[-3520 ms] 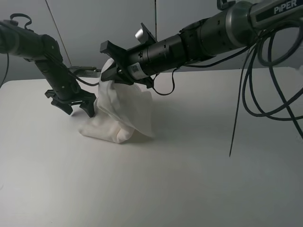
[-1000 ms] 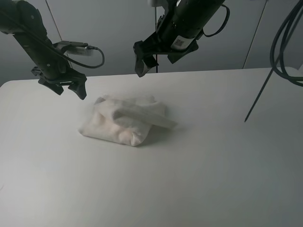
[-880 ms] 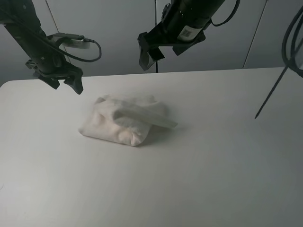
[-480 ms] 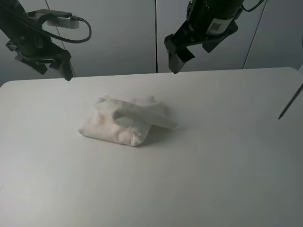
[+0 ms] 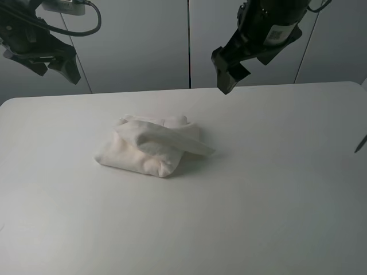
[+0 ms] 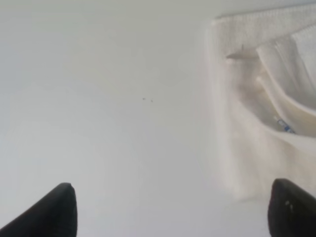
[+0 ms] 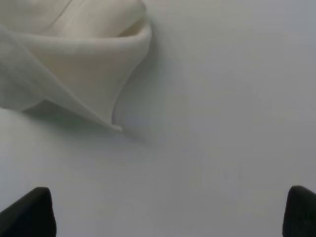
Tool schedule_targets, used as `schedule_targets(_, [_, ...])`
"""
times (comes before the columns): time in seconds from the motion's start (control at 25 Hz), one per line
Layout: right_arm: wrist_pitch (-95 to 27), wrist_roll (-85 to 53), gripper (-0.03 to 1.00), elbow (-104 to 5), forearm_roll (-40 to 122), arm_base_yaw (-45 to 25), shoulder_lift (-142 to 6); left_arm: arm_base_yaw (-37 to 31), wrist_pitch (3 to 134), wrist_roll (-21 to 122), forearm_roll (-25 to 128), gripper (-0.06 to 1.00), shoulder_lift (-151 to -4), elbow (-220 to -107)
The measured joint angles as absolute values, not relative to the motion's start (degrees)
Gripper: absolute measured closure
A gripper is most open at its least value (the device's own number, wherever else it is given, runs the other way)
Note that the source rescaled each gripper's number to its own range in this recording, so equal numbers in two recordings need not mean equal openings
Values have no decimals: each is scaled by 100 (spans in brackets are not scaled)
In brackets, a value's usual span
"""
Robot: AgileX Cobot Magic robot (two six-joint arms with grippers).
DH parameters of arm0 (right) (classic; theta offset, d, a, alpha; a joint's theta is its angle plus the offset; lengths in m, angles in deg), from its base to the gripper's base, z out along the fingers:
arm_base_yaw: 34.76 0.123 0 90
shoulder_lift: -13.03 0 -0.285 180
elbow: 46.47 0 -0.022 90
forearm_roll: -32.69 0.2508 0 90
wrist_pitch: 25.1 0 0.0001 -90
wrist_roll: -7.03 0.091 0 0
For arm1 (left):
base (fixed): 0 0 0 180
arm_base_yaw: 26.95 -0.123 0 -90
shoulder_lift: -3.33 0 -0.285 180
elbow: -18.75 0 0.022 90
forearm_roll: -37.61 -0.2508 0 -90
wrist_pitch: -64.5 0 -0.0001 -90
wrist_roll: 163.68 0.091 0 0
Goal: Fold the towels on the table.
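The white towel [image 5: 150,146] lies in a loosely folded, lumpy bundle on the white table [image 5: 258,189], left of the middle, with one flap sticking out to the right. My left gripper [image 5: 56,70] hangs open high above the table's back left edge, well clear of the towel. My right gripper [image 5: 231,79] hangs open above the back edge, up and right of the bundle. The left wrist view shows the towel [image 6: 266,113] with its small label [image 6: 282,124] beyond the open left gripper [image 6: 175,212]. In the right wrist view the towel [image 7: 74,64] lies past the open right gripper [image 7: 165,215].
Grey wall panels [image 5: 143,40] stand behind the table. A dark cable end [image 5: 361,143] dangles at the far right edge. Bare tabletop surrounds the bundle on all sides.
The right gripper has let go of the towel, which has settled into a bundle. Both arms have since lifted away, the left up and leftward, the right up and rightward.
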State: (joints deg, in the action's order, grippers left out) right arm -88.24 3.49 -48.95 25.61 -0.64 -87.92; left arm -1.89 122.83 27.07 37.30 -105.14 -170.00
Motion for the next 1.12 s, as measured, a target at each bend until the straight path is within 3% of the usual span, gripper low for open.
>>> schedule_targets(0.56, [-8487, 703, -3, -3745, 2277, -63, -8293, -189, 12759, 2222, 3285, -6, -9951, -17000])
schedule_targets(0.92, [-8417, 1140, -3, -2750, 1682, -53, -6488, -189, 13213, 1870, 3100, -6, -8950, -16976])
schedule_targets(1.12, [-8630, 1200, -3, -2471, 1656, -53, -5426, -189, 13080, 1544, 2917, -5, -8008, -16005])
